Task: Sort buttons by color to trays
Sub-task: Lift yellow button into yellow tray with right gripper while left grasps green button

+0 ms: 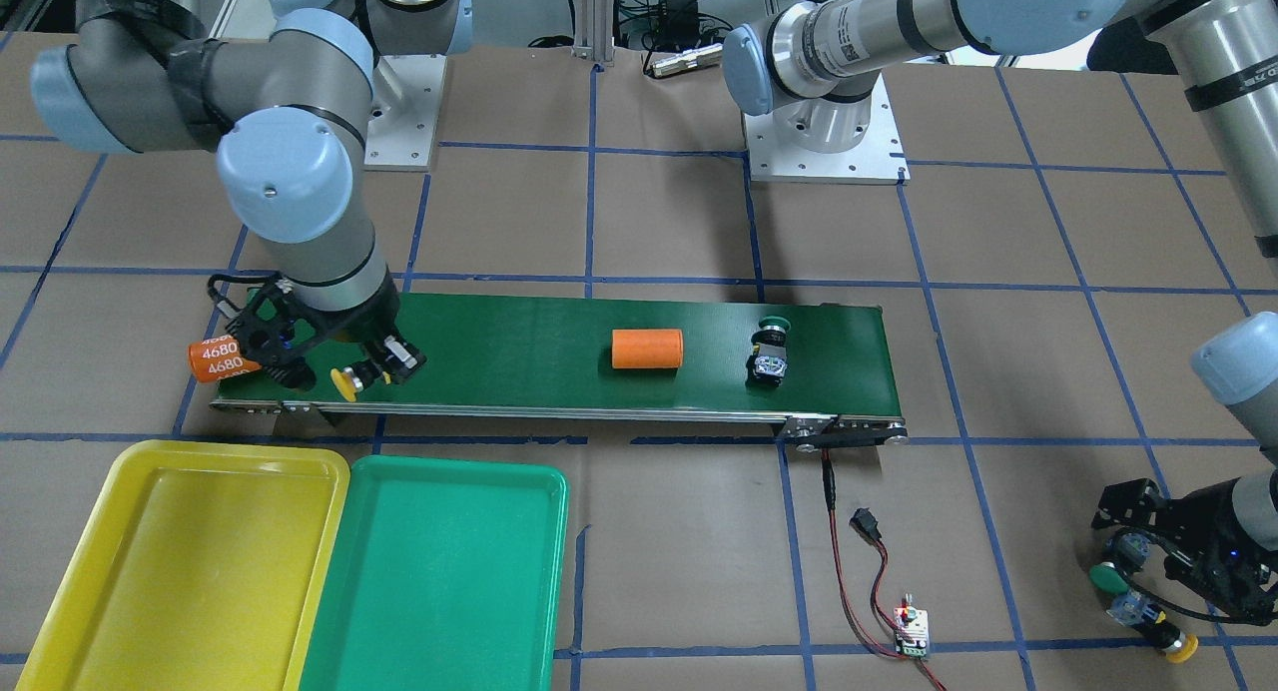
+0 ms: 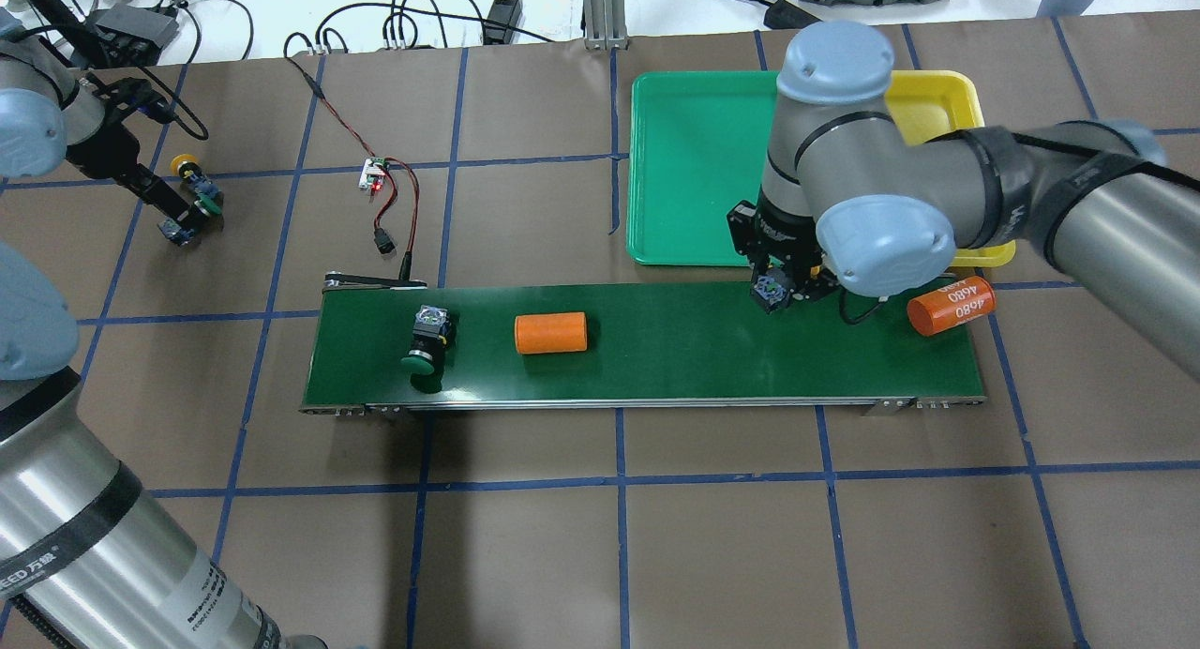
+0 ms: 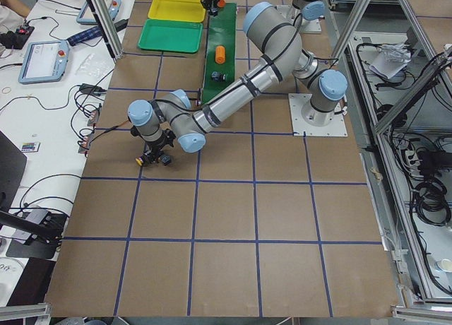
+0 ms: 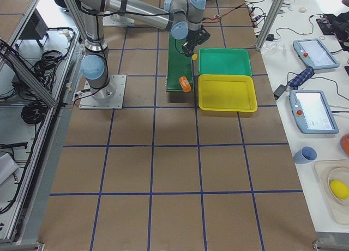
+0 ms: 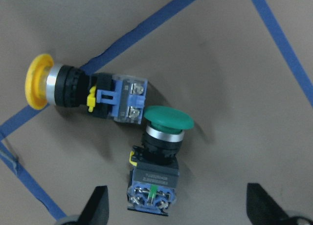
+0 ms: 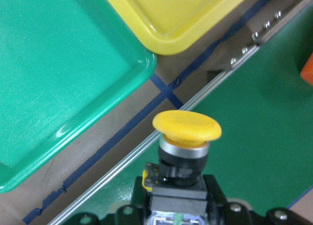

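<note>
Right gripper is clamped on a yellow button, above the belt edge near the green tray. Left gripper is spread wide, gripping nothing, over a green button lying on the table.

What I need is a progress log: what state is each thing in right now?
right hand: shut on held yellow button
held yellow button: gripped by its block
left hand: open, nothing gripped
table green button: lying loose on table
table yellow button: lying loose on table
belt green button: lying on belt
yellow tray: empty
green tray: empty
</note>
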Controlling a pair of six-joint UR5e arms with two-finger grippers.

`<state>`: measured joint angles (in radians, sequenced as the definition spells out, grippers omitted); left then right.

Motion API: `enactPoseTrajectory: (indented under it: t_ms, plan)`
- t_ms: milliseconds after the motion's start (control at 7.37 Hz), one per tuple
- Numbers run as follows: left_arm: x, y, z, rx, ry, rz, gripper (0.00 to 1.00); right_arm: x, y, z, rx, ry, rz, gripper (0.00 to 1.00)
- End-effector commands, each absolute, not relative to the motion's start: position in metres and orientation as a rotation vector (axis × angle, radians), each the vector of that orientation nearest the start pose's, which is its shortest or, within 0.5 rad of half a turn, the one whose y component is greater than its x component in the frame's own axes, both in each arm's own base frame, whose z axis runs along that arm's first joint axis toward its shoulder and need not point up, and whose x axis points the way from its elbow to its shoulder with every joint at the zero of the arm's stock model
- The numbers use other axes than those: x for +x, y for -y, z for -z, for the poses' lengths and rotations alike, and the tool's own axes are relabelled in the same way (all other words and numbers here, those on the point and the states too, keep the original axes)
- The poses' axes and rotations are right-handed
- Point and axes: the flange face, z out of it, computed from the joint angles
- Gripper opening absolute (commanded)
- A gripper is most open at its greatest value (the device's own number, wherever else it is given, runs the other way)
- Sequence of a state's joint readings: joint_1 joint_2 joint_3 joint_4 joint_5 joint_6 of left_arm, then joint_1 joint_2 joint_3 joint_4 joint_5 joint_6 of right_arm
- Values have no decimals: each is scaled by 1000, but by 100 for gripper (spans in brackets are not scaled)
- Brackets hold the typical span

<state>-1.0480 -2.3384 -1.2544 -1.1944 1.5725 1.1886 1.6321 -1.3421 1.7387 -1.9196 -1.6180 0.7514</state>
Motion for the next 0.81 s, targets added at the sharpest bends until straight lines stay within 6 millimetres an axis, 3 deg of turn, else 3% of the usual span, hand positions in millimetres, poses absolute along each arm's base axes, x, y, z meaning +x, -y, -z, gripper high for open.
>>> enactPoseTrajectory:
  t_ms: [0,136,271,407,543,678]
  plan:
    - [256,710,-175,1084,-3014,-91,48,99,584,-322,852,-3091,-35,0]
    - [254,710,-177,1084,-3008,-94,0,65,597,-320,716,-3113,14,0]
    - [250,710,-177,1076,-3014,-99,0,31,609,-306,644,-3134,9,0]
    - [233,705,-194,980,-3055,-126,0,7,620,-293,504,-3162,45,0]
    - [205,692,-227,880,-3132,-230,0,-5,627,-279,368,-3181,45,0]
    - [164,681,-260,770,-3188,-309,0,-22,637,-267,225,-3204,114,0]
